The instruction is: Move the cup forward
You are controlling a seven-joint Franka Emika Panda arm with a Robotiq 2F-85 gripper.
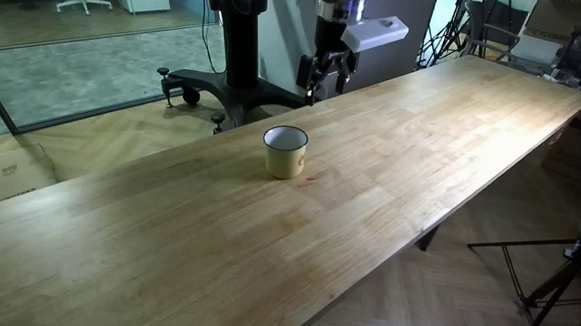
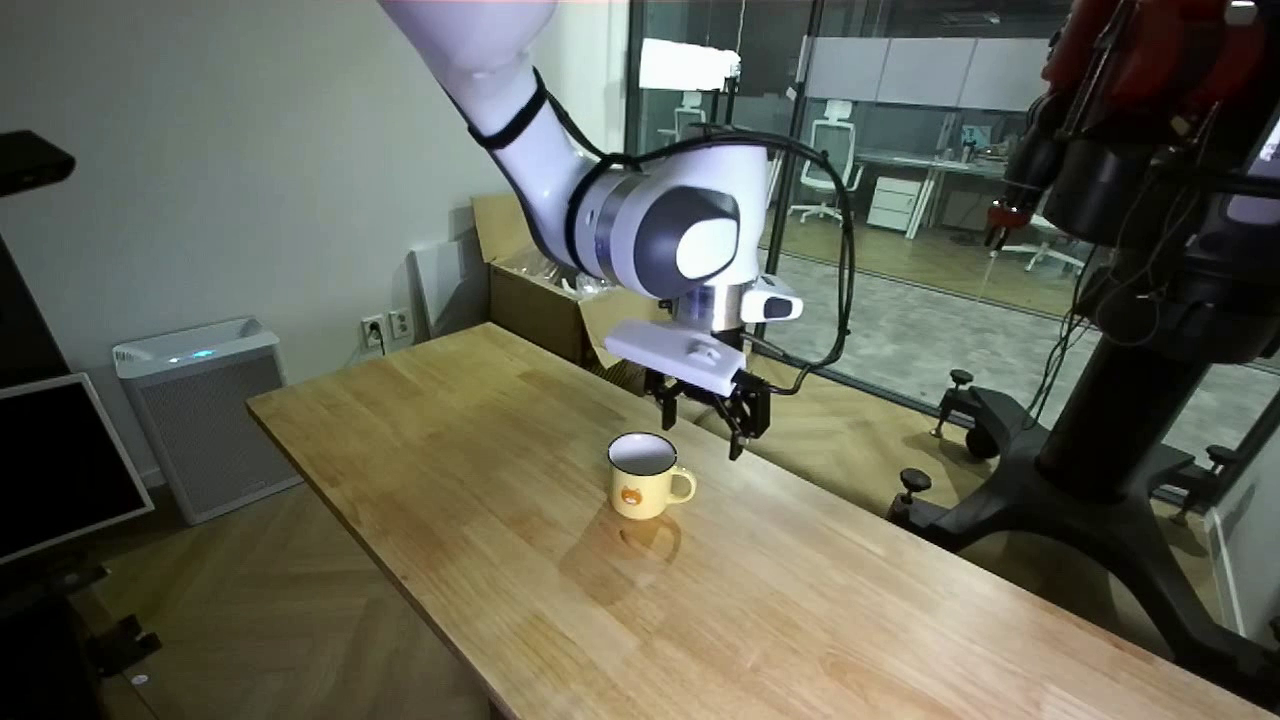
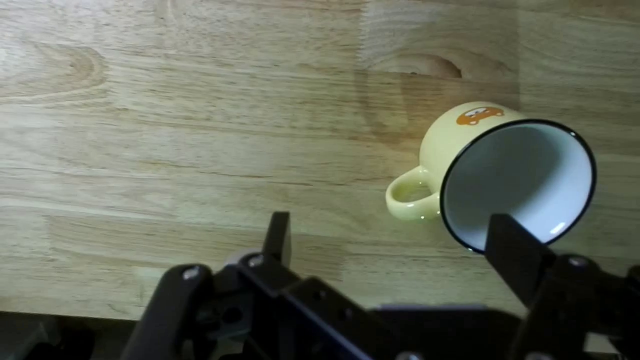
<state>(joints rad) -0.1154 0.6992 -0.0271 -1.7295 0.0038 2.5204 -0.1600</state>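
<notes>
Cup (image 2: 638, 494), 1 pc, upright: prob. light, stiff, slick, chippable; est. best hold is opp. sides or handle (image 3: 409, 211); gripper (image 2: 703, 437) fingers spread, holding nil.

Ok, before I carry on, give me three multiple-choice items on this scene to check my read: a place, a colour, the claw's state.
1. Where is the cup?
A: on the floor
B: on the wooden table
C: on a chair

2. What is the cup's main outside colour?
A: pale yellow
B: blue
C: green

3. How is the claw?
A: shut on the cup's handle
B: shut on nothing
C: open, holding nothing

1 B: both exterior views show the cup standing on the tabletop.
2 A: its outside looks pale yellow in the wrist view.
3 C: the wrist view shows the fingers spread wide, and both exterior views show the cup outside them.
</notes>
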